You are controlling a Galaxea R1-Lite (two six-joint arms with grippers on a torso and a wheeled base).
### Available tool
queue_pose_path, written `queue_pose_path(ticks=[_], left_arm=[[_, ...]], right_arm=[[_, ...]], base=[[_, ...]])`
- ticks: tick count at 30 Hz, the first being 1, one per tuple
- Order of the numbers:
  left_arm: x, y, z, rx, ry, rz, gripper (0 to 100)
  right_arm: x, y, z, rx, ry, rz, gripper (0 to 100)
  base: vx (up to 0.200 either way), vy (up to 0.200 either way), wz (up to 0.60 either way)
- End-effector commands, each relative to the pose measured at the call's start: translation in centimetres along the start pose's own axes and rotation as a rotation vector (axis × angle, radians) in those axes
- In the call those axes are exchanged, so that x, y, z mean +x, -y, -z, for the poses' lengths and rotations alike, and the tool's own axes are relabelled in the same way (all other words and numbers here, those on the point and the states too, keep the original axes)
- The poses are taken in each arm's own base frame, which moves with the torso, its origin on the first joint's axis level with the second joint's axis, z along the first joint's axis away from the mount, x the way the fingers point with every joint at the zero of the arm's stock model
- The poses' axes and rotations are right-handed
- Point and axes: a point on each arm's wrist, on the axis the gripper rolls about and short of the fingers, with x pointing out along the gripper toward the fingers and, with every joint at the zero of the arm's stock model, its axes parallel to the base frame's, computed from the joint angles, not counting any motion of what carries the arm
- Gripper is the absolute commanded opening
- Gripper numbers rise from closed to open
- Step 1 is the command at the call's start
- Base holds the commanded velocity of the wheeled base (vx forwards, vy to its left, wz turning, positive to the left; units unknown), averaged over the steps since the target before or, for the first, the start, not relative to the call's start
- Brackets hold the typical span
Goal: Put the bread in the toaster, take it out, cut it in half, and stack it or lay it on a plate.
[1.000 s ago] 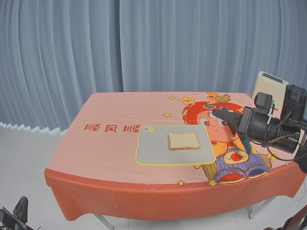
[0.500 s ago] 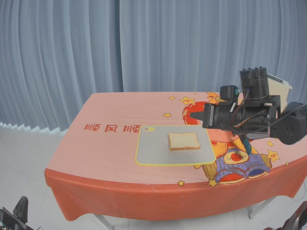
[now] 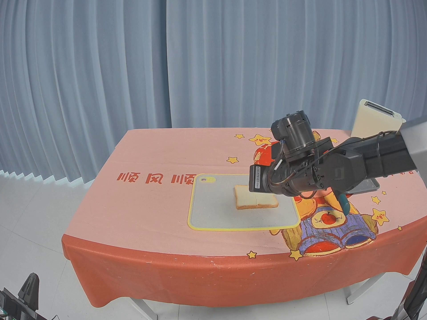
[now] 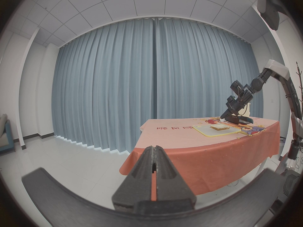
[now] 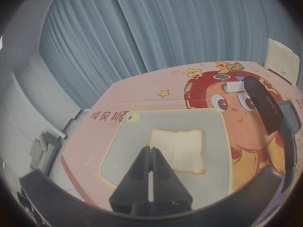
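A slice of bread [image 3: 255, 196] lies flat on the grey, yellow-rimmed cutting board [image 3: 213, 210], and a cut line runs through its middle. My right gripper [image 5: 150, 149] is shut and empty. It hovers just above the near edge of the bread [image 5: 183, 150], with its arm stretched over the board's right side. A knife with a black blade [image 5: 263, 109] and a teal handle [image 3: 344, 206] lies right of the board. The cream toaster [image 3: 376, 118] stands at the far right corner. My left gripper [image 4: 153, 148] is shut, low down and well off the table's left side.
A grey tray or plate [image 3: 372, 186] sits beside the knife, between the board and the toaster. The left half of the orange tablecloth [image 3: 142, 201] is bare. Blue curtains hang behind the table.
My right arm has swung left from near the toaster to over the board's right side and the bread. The bread and the knife have stayed put.
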Motion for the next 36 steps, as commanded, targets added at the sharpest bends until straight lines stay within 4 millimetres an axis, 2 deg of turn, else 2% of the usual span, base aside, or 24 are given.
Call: queue_pose_path(ticks=[1,17,36], left_arm=[[0.1,0.0,0.3,0.000,-0.010,-0.001,0],[0.1,0.0,0.3,0.000,-0.012,-0.001,0],[0.1,0.0,0.3,0.000,-0.010,-0.001,0]], right_arm=[[2.1,0.3,0.6,0.003,-0.031,0.030,0],[3.2,1.2,1.1,0.008,-0.032,0.107,0],[3.9,1.6,1.1,0.013,-0.036,0.121,0]], base=[[0.000,0.000,0.00],[0.000,0.000,0.00],[0.000,0.000,0.00]])
